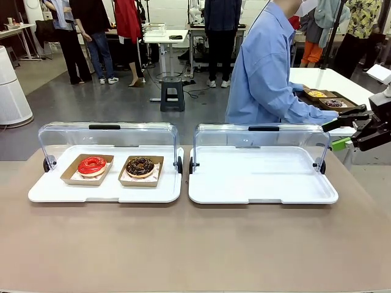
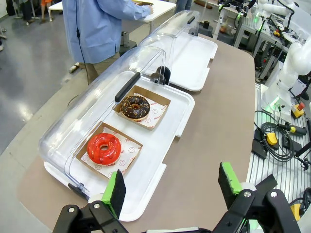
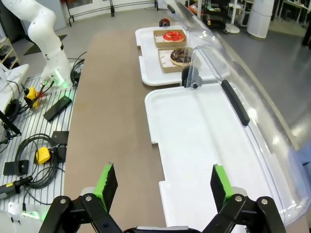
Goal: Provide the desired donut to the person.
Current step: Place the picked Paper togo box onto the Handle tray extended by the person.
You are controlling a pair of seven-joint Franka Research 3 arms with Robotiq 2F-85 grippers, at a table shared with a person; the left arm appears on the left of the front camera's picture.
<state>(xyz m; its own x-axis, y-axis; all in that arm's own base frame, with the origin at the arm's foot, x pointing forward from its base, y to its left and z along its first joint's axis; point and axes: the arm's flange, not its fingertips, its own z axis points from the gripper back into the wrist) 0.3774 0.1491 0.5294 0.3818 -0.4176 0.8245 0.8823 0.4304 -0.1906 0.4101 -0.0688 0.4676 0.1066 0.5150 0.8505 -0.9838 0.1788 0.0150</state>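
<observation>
Facing away in the front view, person (image 1: 264, 67) bent toward a side table (image 1: 342, 82) bearing more donuts. Seen from the left wrist: left gripper (image 2: 170, 189) spread wide, empty, off to the side of two donuts, red donut (image 2: 104, 148) and chocolate donut (image 2: 135, 107), in cardboard trays. Right gripper (image 3: 160, 187) likewise wide, empty, beyond the right end of the bare second tray (image 3: 204, 141). Two clear lids, both raised.

No legible text or labels

A robotics lab; white robot arm (image 3: 41, 29), cabled equipment racks (image 2: 279, 131), other workbenches (image 1: 165, 36)
</observation>
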